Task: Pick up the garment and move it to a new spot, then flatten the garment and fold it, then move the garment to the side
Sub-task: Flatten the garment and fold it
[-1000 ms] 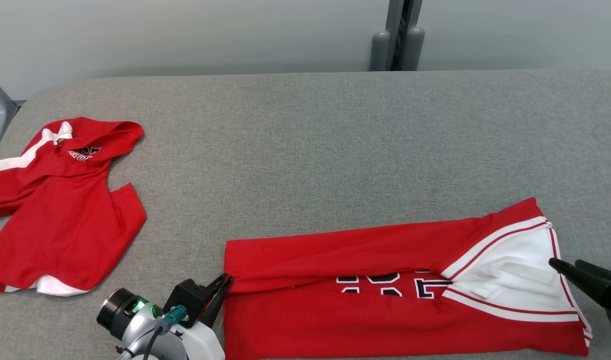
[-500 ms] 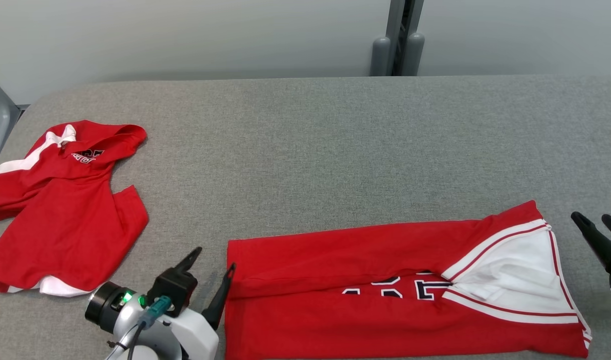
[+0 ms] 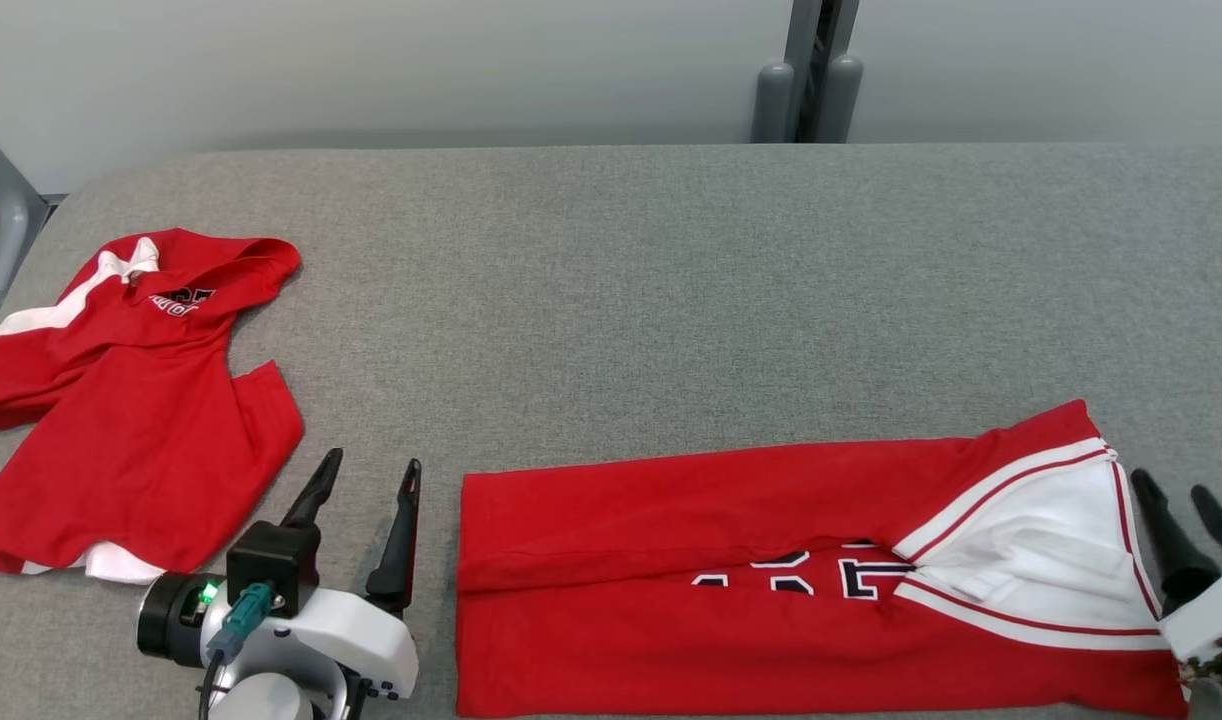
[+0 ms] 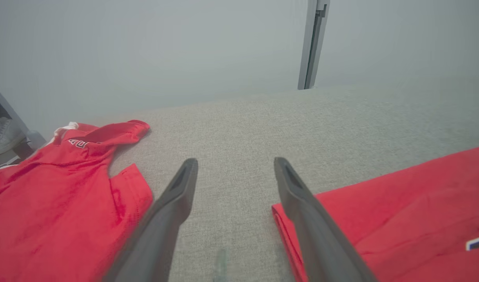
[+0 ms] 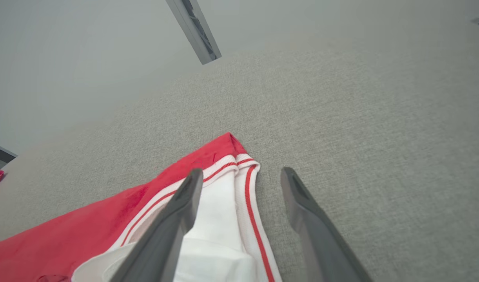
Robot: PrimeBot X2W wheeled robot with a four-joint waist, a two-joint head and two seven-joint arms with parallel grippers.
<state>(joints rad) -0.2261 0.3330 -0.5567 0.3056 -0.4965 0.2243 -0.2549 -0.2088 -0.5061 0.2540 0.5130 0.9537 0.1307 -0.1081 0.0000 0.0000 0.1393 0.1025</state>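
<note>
The garment [image 3: 721,500] is a red jersey with white, red-striped trim and dark lettering, lying folded into a long band along the table's near edge. Its left end [image 4: 400,203] lies just right of my left gripper [image 3: 371,460], which stands open and empty beside the hem. In the left wrist view the left gripper [image 4: 236,161] hovers over bare grey cloth. My right gripper [image 3: 1169,483] is open too, just past the garment's white right end. In the right wrist view the right gripper [image 5: 242,171] straddles the striped edge of the garment [image 5: 86,227] without gripping it.
A second red and white garment [image 3: 131,420] [image 4: 47,203] lies crumpled at the table's left, also seen beside my left fingers. The grey padded table [image 3: 671,300] stretches wide behind the jersey. A grey post [image 3: 811,90] stands at the back wall.
My left gripper opened, let go of the garment's left hem and drew back to the left. My right gripper shifted a little beside the white end. The camera shifted slightly.
</note>
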